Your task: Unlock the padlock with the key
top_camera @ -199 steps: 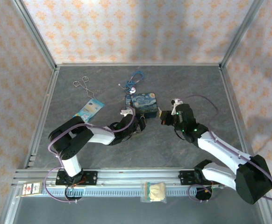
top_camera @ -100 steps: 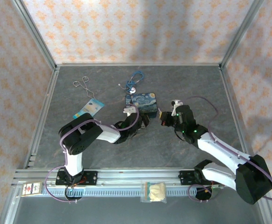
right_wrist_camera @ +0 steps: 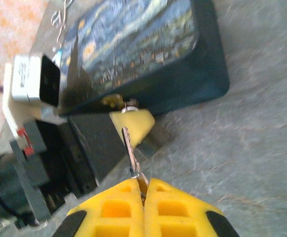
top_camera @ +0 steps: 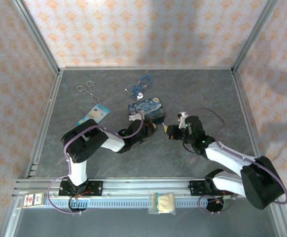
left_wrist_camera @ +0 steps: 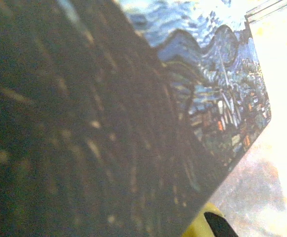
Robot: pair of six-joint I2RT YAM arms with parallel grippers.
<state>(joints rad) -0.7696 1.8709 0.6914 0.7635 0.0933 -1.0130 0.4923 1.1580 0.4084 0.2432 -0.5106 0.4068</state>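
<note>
— Dark metal with a thin silvery loop: is that speck the tiny padlock [right_wrist_camera: 129, 104]?

— I take it so. It sits at the lower front edge of the blue box painted with a starry night sky [right_wrist_camera: 143, 44], just beside a small brassy fitting. It is too small and blurred to show a keyhole.

— And the key?

— The thin, pale silver metal key [right_wrist_camera: 131, 155] stands out of the right pincer [right_wrist_camera: 143, 193], whose yellow pads are closed on its head. The shaft runs straight ahead from the pincer, its long axis aimed toward the padlock. The tip is near the padlock, but I cannot tell whether it touches.

— So which way does the lock lie from that pincer?

— Ahead, and a shade to the right of the line the shaft draws. I judge the coming move needs a slight swing of the tip that way before it pushes in.

— What about the other arm?

— The left pincer [top_camera: 151, 127] is closed and is the nearer of the two. One of its yellow pads [right_wrist_camera: 133, 123] lies just under the padlock. Whether it pinches the lock or only props it, I cannot tell. From above, both pincers meet at the box's near edge on the grey stone-patterned worktop [right_wrist_camera: 242, 148].
</note>
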